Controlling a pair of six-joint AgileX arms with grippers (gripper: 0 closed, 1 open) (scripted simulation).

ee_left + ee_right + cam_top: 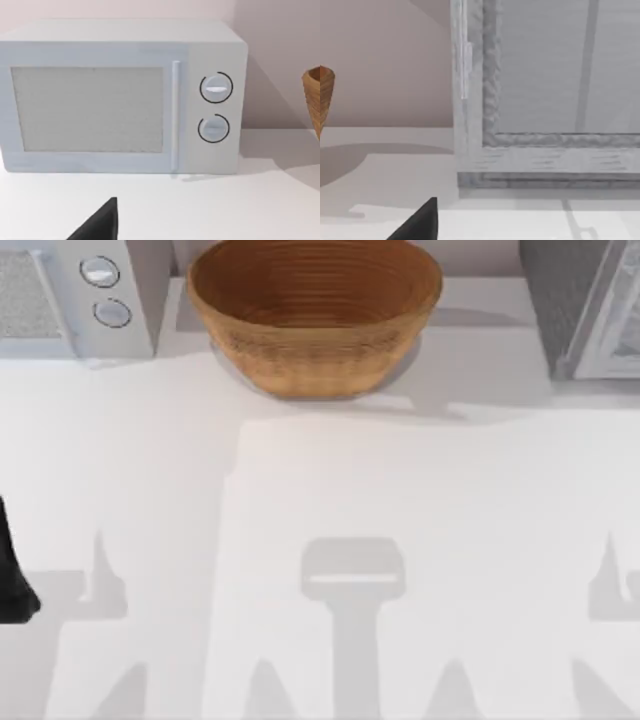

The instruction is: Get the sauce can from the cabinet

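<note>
1. Wide woven brown bowl-shaped basket [314, 312]: stands at the back middle of the white table [300, 490]. Taken as the landmark for every entry below. Its rim edges into both wrist views.

2. White box microwave with two round dials and a vertical door handle [120, 97]: left of the basket, at the table's back. Door closed. No part in this job.

3. Grey-framed cabinet with a pale door panel [545, 90]: right of the basket, at the table's back corner. The door appears closed, with a slim vertical handle [465, 70] on the edge nearest the basket.

4. Sauce can: not visible; judged to be inside the cabinet, behind that door.

5. Left arm [12, 570]: a dark part shows at the table's edge, far left of and well in front of the basket. Parked. I cannot tell how its jaws stand; a dark tip [100, 225] is all that shows in its wrist view.

6. Right arm: its wrist camera faces the cabinet front, right of the basket. One dark tip [420, 222] shows; I cannot tell how these jaws stand either.

7. Step in hand, judged: opening the cabinet. Advice:
   - approach the handle squarely with the right arm, the nearer one;
   - grip the handle itself, not the frame;
   - pull along the door's swing, away from the basket side;
   - open fully before reaching for the can, so it is seen first.
</note>
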